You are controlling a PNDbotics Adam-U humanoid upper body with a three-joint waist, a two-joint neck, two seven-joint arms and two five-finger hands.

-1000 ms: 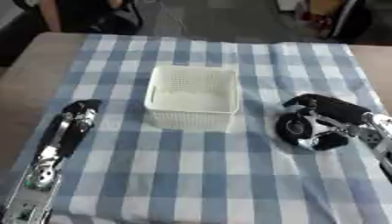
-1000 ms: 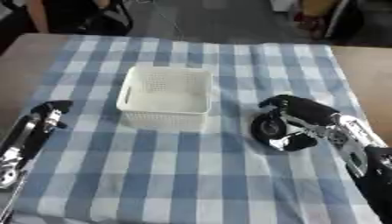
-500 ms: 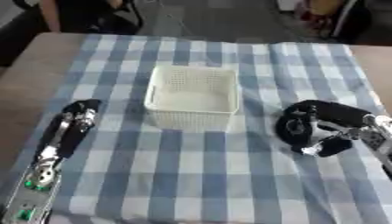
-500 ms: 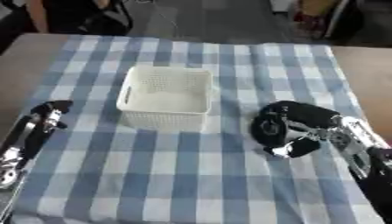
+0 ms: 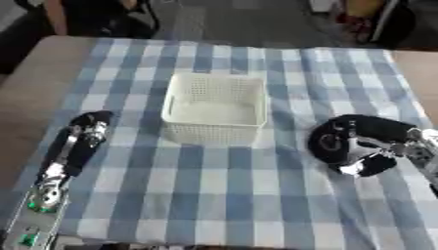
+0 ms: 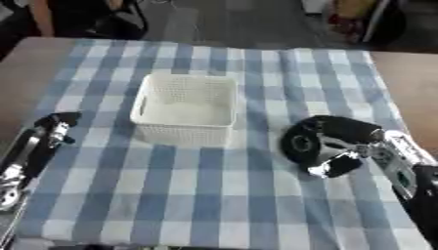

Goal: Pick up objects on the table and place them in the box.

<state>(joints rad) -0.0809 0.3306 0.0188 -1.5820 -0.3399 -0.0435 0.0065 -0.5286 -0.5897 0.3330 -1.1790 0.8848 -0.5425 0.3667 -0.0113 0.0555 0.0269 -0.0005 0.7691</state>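
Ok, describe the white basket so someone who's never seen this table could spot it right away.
Start with the blue and white checked tablecloth covering the table. Near its middle stands the white rectangular plastic basket, with perforated walls and nothing visible inside. It lies between the robot's left hand and right hand, and is the only pale, boxy thing there.

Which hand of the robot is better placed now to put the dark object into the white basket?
The right hand. Its open fingers are already right beside the dark round object, just to the right of the white basket. The left hand hovers above the cloth on the basket's other side and holds nothing.
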